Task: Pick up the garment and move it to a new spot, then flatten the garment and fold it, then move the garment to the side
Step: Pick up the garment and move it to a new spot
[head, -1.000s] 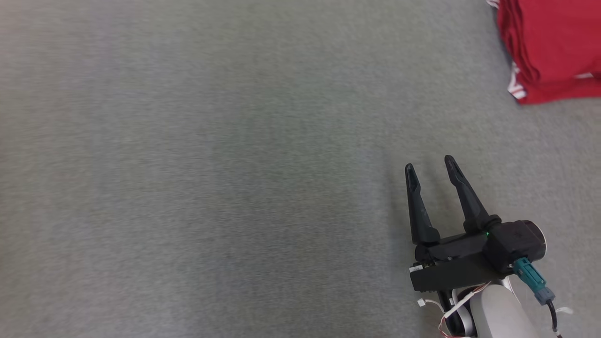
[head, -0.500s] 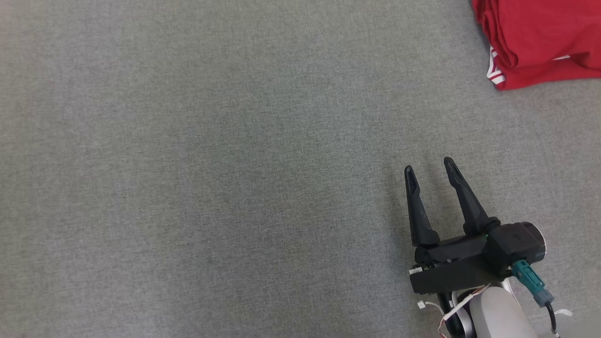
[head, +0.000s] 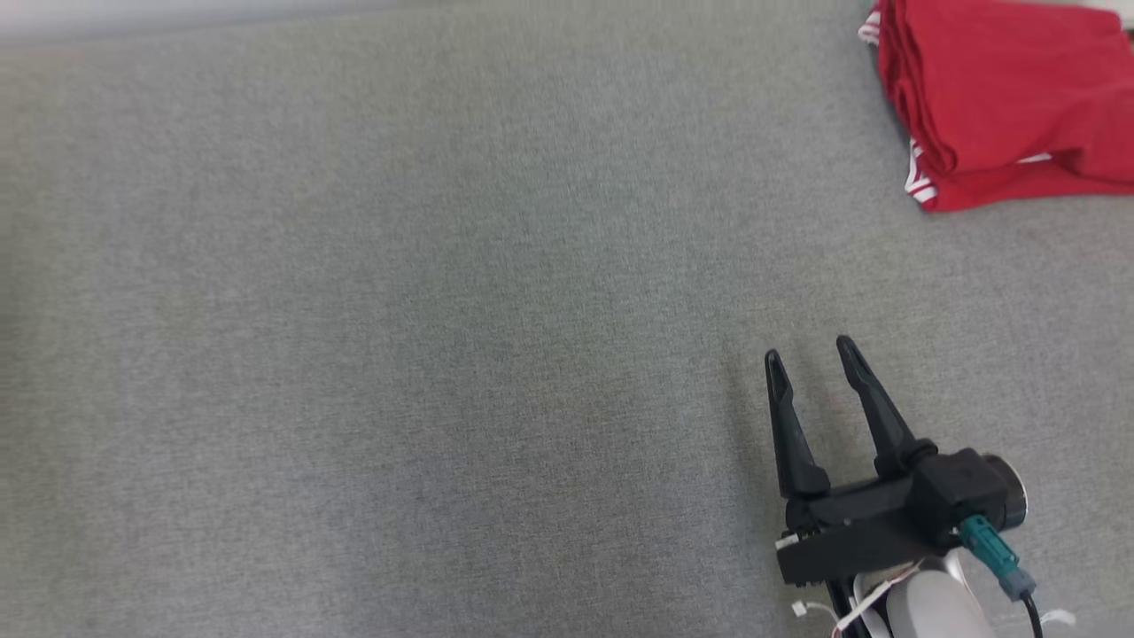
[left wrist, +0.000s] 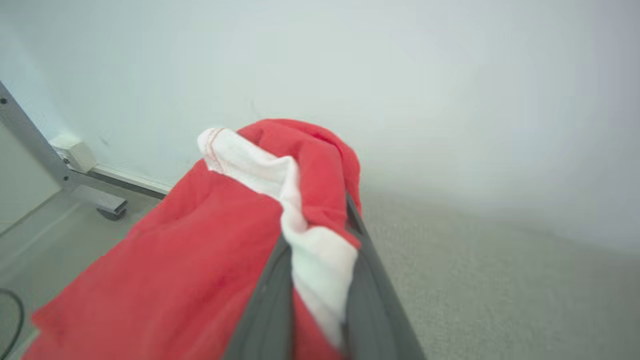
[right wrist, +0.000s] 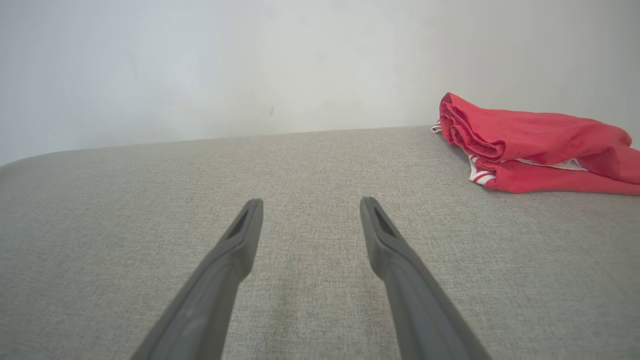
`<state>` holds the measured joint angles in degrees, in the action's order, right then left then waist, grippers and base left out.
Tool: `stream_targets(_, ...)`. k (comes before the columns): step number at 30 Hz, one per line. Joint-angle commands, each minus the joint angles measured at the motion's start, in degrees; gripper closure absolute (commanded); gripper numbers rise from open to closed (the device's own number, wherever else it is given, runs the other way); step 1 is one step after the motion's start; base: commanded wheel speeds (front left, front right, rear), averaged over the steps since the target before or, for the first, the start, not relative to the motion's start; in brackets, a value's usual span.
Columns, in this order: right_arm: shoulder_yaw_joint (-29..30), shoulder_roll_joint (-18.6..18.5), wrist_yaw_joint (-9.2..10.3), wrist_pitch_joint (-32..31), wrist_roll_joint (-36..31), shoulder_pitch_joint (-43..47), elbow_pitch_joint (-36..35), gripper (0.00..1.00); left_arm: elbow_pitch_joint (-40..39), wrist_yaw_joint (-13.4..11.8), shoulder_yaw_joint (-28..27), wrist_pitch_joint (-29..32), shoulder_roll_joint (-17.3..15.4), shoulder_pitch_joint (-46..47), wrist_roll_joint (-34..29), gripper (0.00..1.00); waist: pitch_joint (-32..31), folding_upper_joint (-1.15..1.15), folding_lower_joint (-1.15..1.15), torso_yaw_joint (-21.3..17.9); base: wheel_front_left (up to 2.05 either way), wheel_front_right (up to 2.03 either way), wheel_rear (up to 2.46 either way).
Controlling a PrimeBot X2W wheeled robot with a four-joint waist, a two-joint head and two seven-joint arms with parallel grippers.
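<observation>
Nearest, by the surface's (head: 443, 310) near right edge, the right gripper (head: 808, 347) hovers with its fingers well apart and nothing between them; its own view shows the same spread over bare grey cloth (right wrist: 311, 201).

The left gripper (left wrist: 316, 220) is the news. It has just drawn in and now pinches a bunch of the garment (left wrist: 200, 260) – red with a white band – which bulges up past the fingertips and hangs away to the lower left of that view. The grey surface runs off to the right there, and a metal frame leg (left wrist: 30, 135) stands by the wall, so the grasp seems to sit at or just off a surface edge. Whether the garment is lifted clear I cannot tell. I judge this to be the start of the pick-up, with carrying, flattening and folding all still ahead.

In the head view the whole picture has slid in the last second, and the surface's far edge now shows along the top. That is the camera turning, not the things moving.

The middle of the surface is bare, a fair place to lay the garment.

As for containers, the surface is the only carrier: a folded red pile (head: 1010, 97) lies straight on it at the far right corner, trim peeking out at its left (right wrist: 530, 145).
</observation>
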<state>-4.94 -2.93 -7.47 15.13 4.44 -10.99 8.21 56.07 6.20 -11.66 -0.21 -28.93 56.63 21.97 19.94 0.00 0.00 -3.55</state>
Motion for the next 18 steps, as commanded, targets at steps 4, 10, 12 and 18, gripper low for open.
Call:
stream_targets(4, -0.3, 0.1, -0.07, 0.0, 0.2, 1.8, 0.6, 0.0, -5.0, 0.9, 2.0, -6.4, 1.8, 1.7, 1.0, 1.0, -4.0, 0.0, 0.0, 0.6, 0.0, 0.0, 0.0)
stream_targets(10, -0.6, 0.1, -0.07, 0.0, 0.9, 2.8, 1.2, 0.0, -15.6, 1.4, 8.3, -5.3, 5.8, 3.5, 7.7, 1.0, -6.8, 0.0, 0.0, -0.5, 0.0, 0.0, 0.0)
stream_targets(12, -1.0, 0.1, -0.07, 0.0, 1.5, 3.0, 1.2, 0.0, -20.2, 1.2, 10.9, -3.6, 5.5, 3.1, 10.1, 1.0, -7.4, 0.0, 0.0, -1.3, 0.0, 0.0, 0.0)
stream_targets(18, -1.8, 0.1, -0.07, 0.0, 3.1, 3.3, 1.6, 0.0, -31.1, 1.2, 16.2, -0.7, 6.8, 1.4, 14.1, 1.0, -8.3, 0.0, 0.0, -4.3, 0.0, 0.0, 0.0)
